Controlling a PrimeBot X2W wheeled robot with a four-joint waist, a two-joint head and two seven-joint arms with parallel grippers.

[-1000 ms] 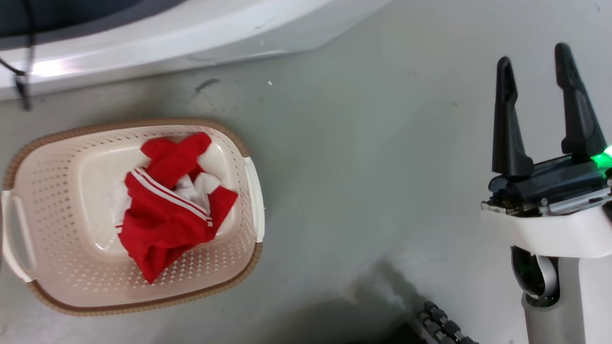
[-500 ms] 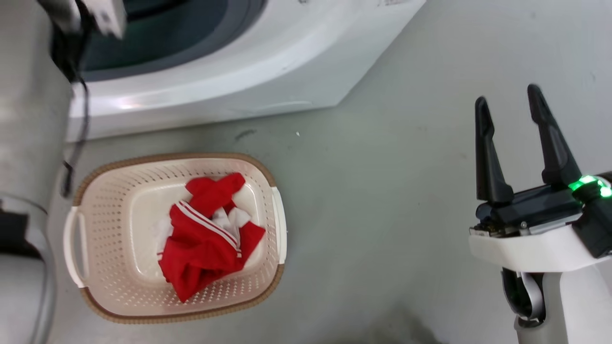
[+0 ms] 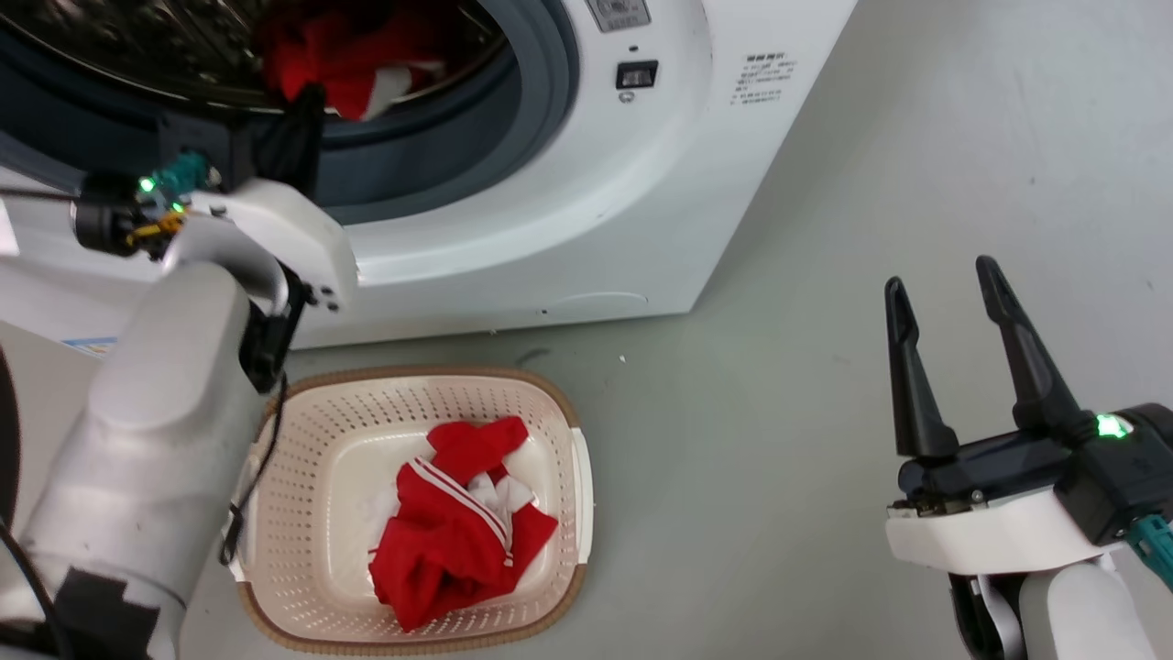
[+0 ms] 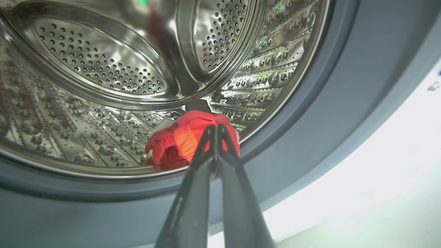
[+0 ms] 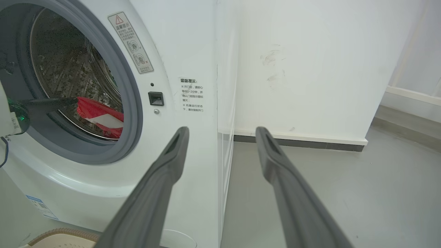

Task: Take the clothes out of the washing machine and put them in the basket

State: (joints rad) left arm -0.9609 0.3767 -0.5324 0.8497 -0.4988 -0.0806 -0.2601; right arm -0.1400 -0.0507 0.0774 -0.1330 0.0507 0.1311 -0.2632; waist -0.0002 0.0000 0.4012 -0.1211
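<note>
The white washing machine [image 3: 660, 192] stands with its porthole open. Red-and-white clothes [image 3: 353, 60] lie at the front of the steel drum [image 4: 103, 69], and in the right wrist view the clothes [image 5: 100, 115] sit low in the porthole. My left gripper [image 4: 216, 126] is shut at the porthole's lower rim, its tips pinching a thin fold of the red clothes [image 4: 175, 141]. In the head view the left gripper [image 3: 307, 101] points into the porthole. More red clothes [image 3: 458, 532] lie in the cream basket [image 3: 302, 513] on the floor. My right gripper [image 3: 941, 275] hangs open and empty to the right.
Grey floor [image 3: 779, 440] stretches between the basket and my right arm. The basket rim [image 5: 58, 234] sits just below the washing machine [image 5: 193, 51]. A white wall [image 5: 310, 69] with a skirting board runs to the machine's right. A black cable hangs from my left arm over the basket's left edge.
The head camera has tilted up, bringing the porthole and the clothes in the drum into view. My left arm has come into the picture at the porthole. The right gripper stays open.
</note>
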